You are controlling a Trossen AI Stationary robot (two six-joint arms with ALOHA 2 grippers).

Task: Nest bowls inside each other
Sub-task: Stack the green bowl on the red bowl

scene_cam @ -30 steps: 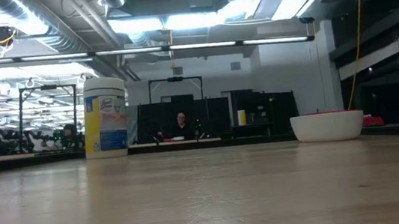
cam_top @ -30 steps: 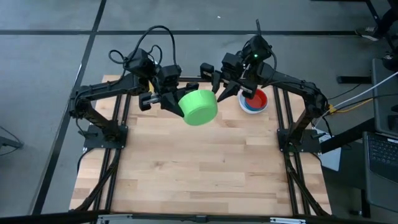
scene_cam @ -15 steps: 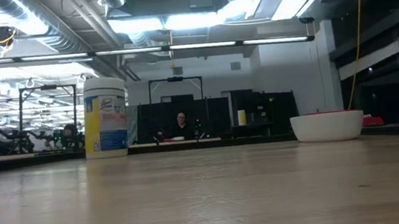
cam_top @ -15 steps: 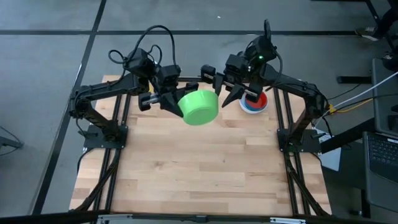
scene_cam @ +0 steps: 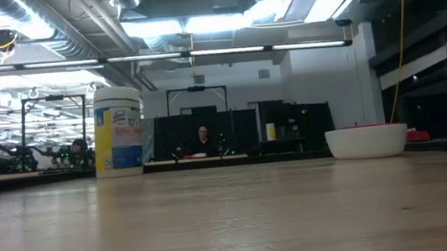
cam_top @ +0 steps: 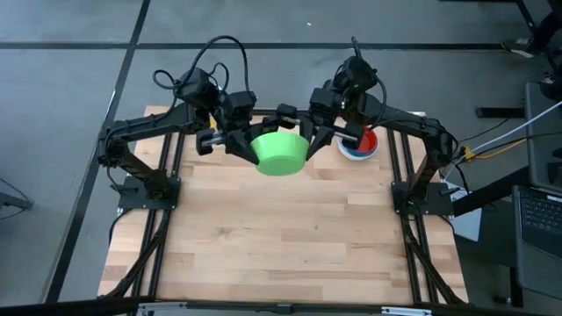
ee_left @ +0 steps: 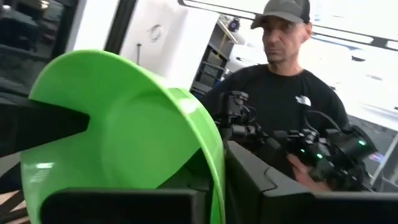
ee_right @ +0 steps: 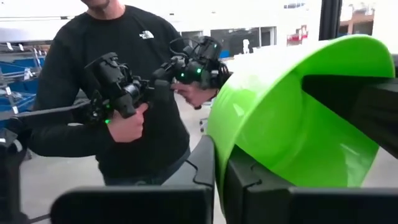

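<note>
While both dark arms reach inward over the far edge of the pale wooden slatted table (cam_top: 281, 237), they meet above its middle at one bright green round plastic bowl (cam_top: 281, 151), held up in the air and tipped on its side. From the left, the left gripper (cam_top: 239, 142) has its fingers (ee_left: 37, 124) nearly closed on the bowl's rim, one finger inside the bowl and one outside. Opposite it, the right gripper (cam_top: 309, 133) pinches the bowl's other edge with its fingers closed tight on the thin wall, so both grippers hold the same bowl. In front of the table stands a person in a black long-sleeved shirt (ee_right: 121, 81), with both hands on dark handheld controllers (ee_right: 118, 90). Just beside the right gripper, a white round plastic bowl (cam_top: 358, 147) rests on the table's far right, with a dark blue bowl and a red bowl (cam_top: 366, 140) nested inside it. On the far left edge stands a white-lidded cylindrical container with a blue and yellow label (scene_cam: 119, 131).
</note>
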